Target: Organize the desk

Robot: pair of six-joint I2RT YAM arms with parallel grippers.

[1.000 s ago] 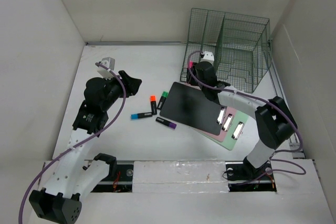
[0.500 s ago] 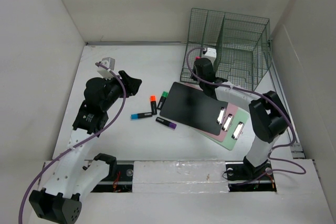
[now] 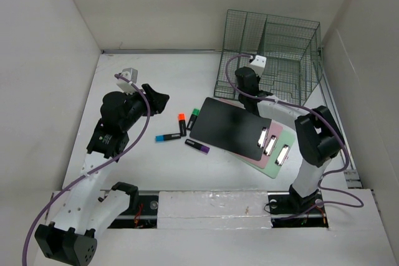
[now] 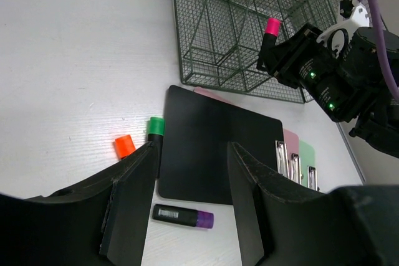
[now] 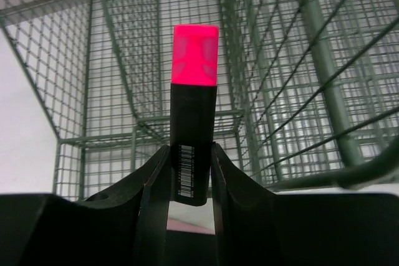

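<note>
On the white desk (image 3: 143, 79), my right gripper (image 5: 190, 172) is shut on a black highlighter with a pink cap (image 5: 194, 91). It holds it up at the open front of the green wire-mesh rack (image 5: 112, 29). The left wrist view shows that pink cap (image 4: 272, 26) against the rack (image 4: 212, 23). My left gripper (image 3: 159, 99) hovers open and empty at the left, its fingers (image 4: 134, 197) framing a purple-capped highlighter (image 4: 184, 217). Orange (image 3: 182, 123), green (image 3: 194, 116), blue (image 3: 167, 137) and purple (image 3: 197, 146) highlighters lie beside a black clipboard (image 3: 227, 128).
Under the black clipboard lie a pink clipboard (image 3: 269, 160) and a green one (image 3: 288, 141), their metal clips toward the near right. The rack (image 3: 274, 54) stands in the far right corner. White walls close in the desk on three sides.
My right gripper has carried the pink-capped highlighter rightward and farther back, up to the rack's front. The left arm and the items on the desk have not moved.
</note>
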